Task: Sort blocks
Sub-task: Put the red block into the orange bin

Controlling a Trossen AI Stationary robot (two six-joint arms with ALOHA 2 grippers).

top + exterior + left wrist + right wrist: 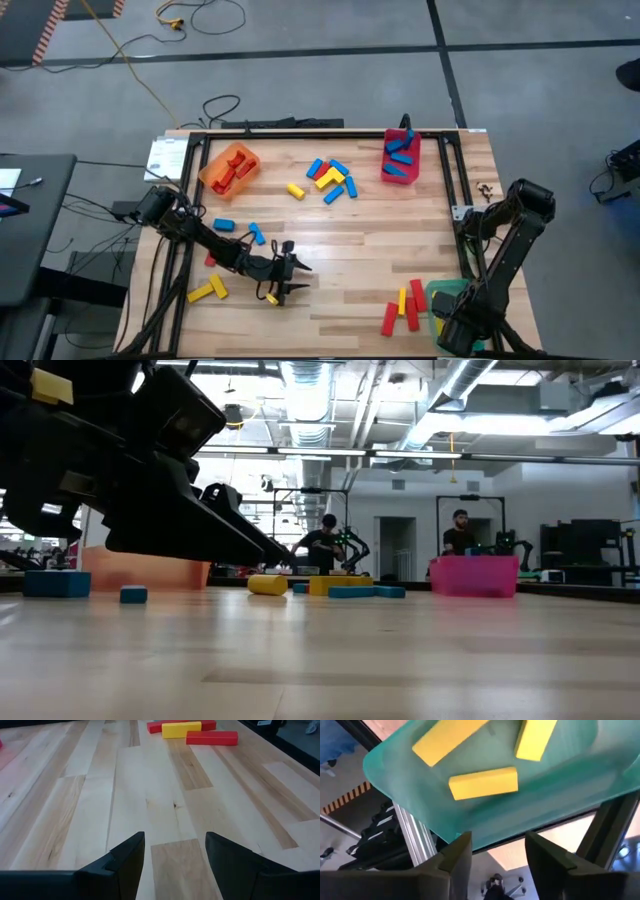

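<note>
Over the green bin (pixel 555 775) at the table's near right corner hangs the right gripper (pixel 497 865), jaws apart and empty; three yellow blocks (pixel 484 782) lie in the bin below it. Just left of that bin, red and yellow blocks (pixel 403 305) lie on the table (pixel 380 240). At near left, the left gripper (pixel 175 865) hovers low over bare wood, jaws apart, holding nothing. More blocks (pixel 328 180) lie scattered at far centre, between the orange bin (pixel 230 168) and the red bin (pixel 400 158).
</note>
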